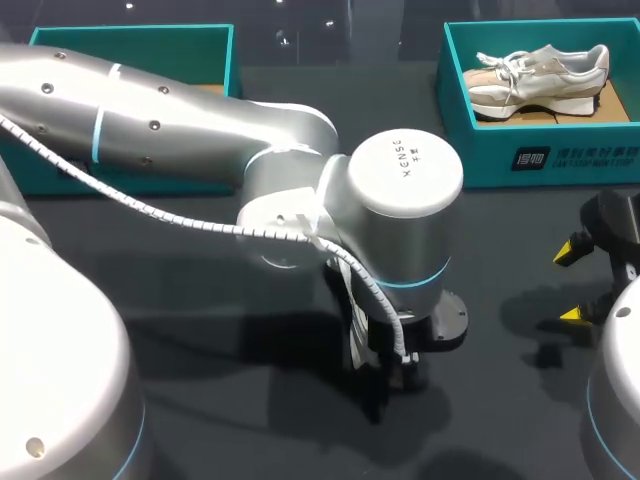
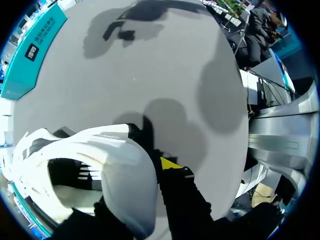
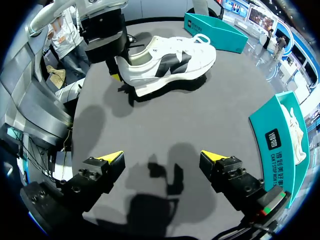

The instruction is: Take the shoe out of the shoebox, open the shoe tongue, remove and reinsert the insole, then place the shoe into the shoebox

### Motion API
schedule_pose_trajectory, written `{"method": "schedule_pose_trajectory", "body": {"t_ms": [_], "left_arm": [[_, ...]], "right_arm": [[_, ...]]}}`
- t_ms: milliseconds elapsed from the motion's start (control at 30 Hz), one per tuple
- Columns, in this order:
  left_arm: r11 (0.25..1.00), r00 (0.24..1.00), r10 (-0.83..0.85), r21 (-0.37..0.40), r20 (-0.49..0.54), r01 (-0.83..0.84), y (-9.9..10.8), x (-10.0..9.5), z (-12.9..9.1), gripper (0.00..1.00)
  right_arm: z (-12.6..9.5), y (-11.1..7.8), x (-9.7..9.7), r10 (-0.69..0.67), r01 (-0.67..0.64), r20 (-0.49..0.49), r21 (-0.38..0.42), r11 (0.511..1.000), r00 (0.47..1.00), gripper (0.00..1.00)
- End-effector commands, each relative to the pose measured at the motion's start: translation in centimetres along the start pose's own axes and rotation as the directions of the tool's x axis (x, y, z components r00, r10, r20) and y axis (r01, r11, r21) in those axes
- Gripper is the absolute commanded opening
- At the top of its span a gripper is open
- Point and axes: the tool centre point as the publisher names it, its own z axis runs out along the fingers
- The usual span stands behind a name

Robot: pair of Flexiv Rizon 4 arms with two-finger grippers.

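A white shoe (image 3: 167, 60) with black side markings stands upright on the dark table (image 3: 200, 120). My left gripper (image 3: 112, 50) is shut on its heel. In the left wrist view the heel wall (image 2: 130, 175) sits between the fingers, one yellow-tipped finger (image 2: 170, 164) outside and the other inside the shoe. In the head view my left wrist (image 1: 405, 200) hides almost all of that shoe. My right gripper (image 3: 162, 159) hangs open over bare table, well short of the shoe, at the right edge of the head view (image 1: 580, 285).
A teal shoebox (image 1: 540, 150) at the back right holds a second, beige-and-white shoe (image 1: 540, 75). Another teal box (image 1: 130, 45) stands at the back left, partly behind my left arm.
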Motion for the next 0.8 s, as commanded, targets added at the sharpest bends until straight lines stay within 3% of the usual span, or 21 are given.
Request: {"method": "schedule_pose_trajectory", "body": {"t_ms": [33,300,467,700,800], "left_arm": [[0.999,1.0,0.015,0.046,-0.026,-0.014,2.1,-1.3,-3.6,0.0],[0.992,0.997,0.06,0.117,-0.045,-0.054,4.0,-4.4,-10.1,0.0],[0.984,0.998,0.066,0.164,-0.013,-0.063,5.8,-7.4,-14.7,0.0],[0.969,0.997,0.049,0.246,-0.066,-0.032,8.3,-12.0,-19.1,0.0],[0.969,0.996,0.048,0.247,-0.073,-0.029,9.1,-13.4,-20.5,0.0]], "right_arm": [[0.0,0.0,0.2,0.001,-0.001,0.003,0.003,1.0,1.0,1.0],[0.0,0.0,0.2,0.001,-0.001,0.003,0.003,1.0,1.0,1.0],[0.0,0.0,0.2,0.001,-0.001,0.003,0.003,1.0,1.0,1.0],[0.0,0.0,0.2,0.001,-0.001,0.003,0.003,1.0,1.0,1.0],[0.0,0.0,0.2,0.001,-0.001,0.003,0.003,1.0,1.0,1.0]]}}
